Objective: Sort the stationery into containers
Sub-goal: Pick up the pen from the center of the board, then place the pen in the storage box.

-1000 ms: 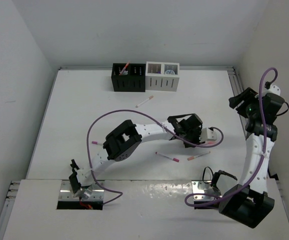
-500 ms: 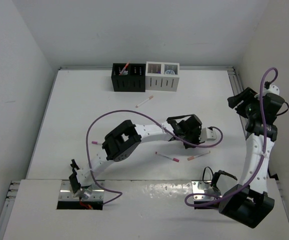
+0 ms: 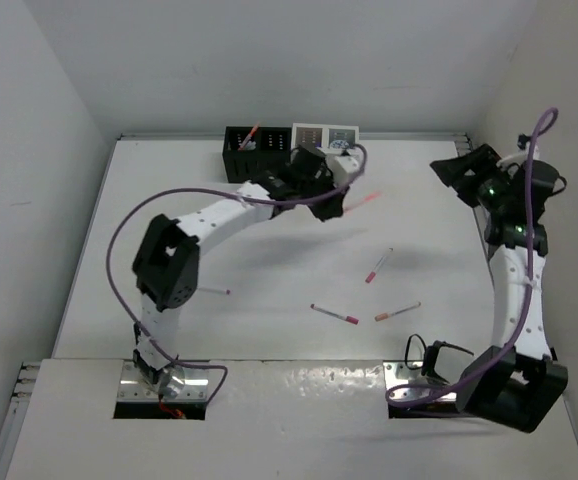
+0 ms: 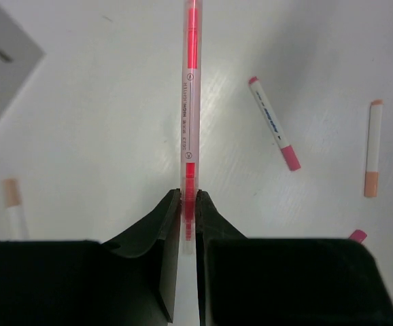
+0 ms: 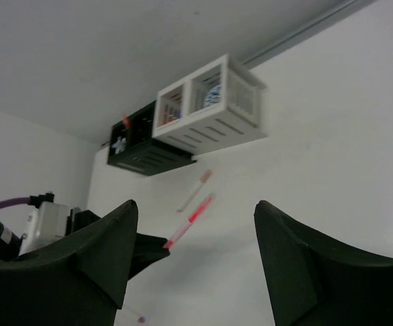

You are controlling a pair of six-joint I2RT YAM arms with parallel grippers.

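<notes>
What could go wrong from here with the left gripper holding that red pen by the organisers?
1. The left gripper clamps the thin red translucent pen at its very end; the long overhang could pivot or slip out.
2. The pen juts out sideways in front of the white slotted organiser box, so swinging it over a compartment may knock the box's wall.

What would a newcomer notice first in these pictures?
The left arm is stretched far across the table, its left gripper shut on a red pen just in front of the black organiser and white organiser at the far edge. Loose pens lie mid-table, and the right gripper hangs open on the right.
</notes>
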